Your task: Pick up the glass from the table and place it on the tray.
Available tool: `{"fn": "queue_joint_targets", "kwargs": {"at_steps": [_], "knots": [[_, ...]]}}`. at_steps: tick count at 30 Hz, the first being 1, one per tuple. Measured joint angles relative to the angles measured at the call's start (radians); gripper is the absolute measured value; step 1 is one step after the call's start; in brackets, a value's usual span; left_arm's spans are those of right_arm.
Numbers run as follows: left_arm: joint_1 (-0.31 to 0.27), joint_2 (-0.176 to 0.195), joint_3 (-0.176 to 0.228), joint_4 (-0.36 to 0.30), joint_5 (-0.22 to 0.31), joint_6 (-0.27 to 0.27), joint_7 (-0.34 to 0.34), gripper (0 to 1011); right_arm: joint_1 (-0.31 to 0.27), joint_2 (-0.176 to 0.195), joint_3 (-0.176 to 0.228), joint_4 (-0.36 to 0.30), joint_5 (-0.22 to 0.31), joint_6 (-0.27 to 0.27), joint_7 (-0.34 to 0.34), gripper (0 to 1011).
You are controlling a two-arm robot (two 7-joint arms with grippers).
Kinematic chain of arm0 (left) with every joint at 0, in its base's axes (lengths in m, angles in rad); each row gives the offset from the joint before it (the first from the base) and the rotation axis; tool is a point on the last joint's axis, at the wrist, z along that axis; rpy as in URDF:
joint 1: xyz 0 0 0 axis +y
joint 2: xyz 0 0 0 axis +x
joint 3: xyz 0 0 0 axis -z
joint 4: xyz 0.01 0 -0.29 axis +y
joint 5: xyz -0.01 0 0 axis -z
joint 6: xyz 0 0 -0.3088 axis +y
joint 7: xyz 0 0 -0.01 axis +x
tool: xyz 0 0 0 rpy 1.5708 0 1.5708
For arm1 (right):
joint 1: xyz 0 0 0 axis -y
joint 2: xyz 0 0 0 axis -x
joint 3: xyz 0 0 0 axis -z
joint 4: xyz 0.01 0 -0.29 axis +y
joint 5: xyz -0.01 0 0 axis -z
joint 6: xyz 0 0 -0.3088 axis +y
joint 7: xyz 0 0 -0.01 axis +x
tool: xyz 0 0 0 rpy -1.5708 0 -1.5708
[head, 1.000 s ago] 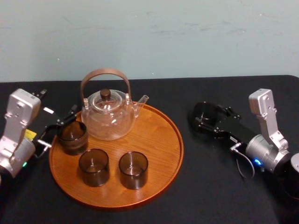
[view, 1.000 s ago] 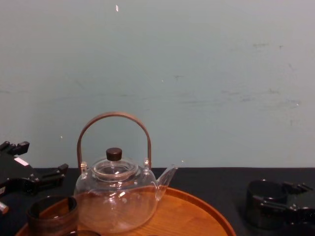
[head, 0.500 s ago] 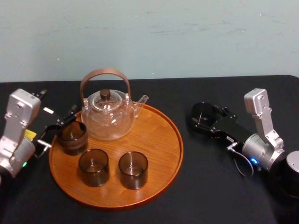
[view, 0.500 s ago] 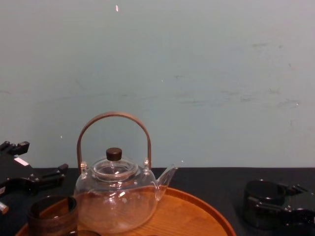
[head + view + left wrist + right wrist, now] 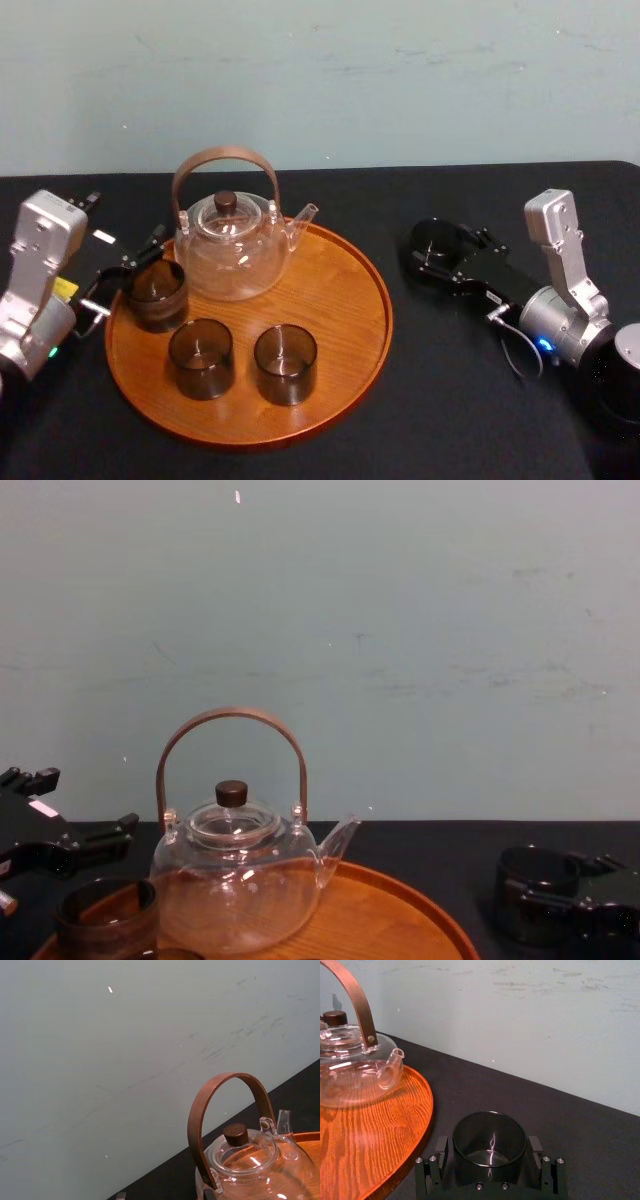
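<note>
A dark glass (image 5: 438,243) stands on the black table to the right of the round wooden tray (image 5: 372,300). My right gripper (image 5: 442,256) lies low on the table, open, with one finger on each side of the glass (image 5: 489,1139). The glass rests on the cloth, a short way off the tray rim (image 5: 422,1125). In the chest view the glass (image 5: 527,878) and the right gripper's fingers (image 5: 590,905) sit at the lower right. My left gripper (image 5: 125,245) stays parked and open at the tray's left edge.
On the tray stand a clear glass teapot (image 5: 230,250) with a brown hoop handle and three dark glasses (image 5: 155,293) (image 5: 200,357) (image 5: 285,363). A pale wall rises just behind the table. Bare tray surface lies on its right half (image 5: 340,300).
The right arm has shifted slightly left and its wrist has moved a little; the glass still stands between its open fingers. The left arm and the things on the tray have not moved.
</note>
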Motion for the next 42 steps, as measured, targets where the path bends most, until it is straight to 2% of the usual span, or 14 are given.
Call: {"fn": "queue_joint_targets", "kwargs": {"at_steps": [9,24,30,42], "knots": [[0.000,0.000,0.000,0.000,0.000,0.000,0.000,1001,0.017,-0.007,-0.004,0.035,-0.010,-0.007,-0.006,1003],[0.000,0.000,0.000,0.000,0.000,0.000,0.000,1001,0.018,-0.009,-0.005,0.037,-0.014,-0.010,-0.010,1002],[0.000,0.000,0.000,0.000,0.000,0.000,0.000,1002,0.017,-0.008,-0.005,0.037,-0.013,-0.010,-0.009,900],[0.000,0.000,0.000,0.000,0.000,0.000,0.000,1001,0.017,-0.008,-0.005,0.036,-0.012,-0.009,-0.008,895]]}}
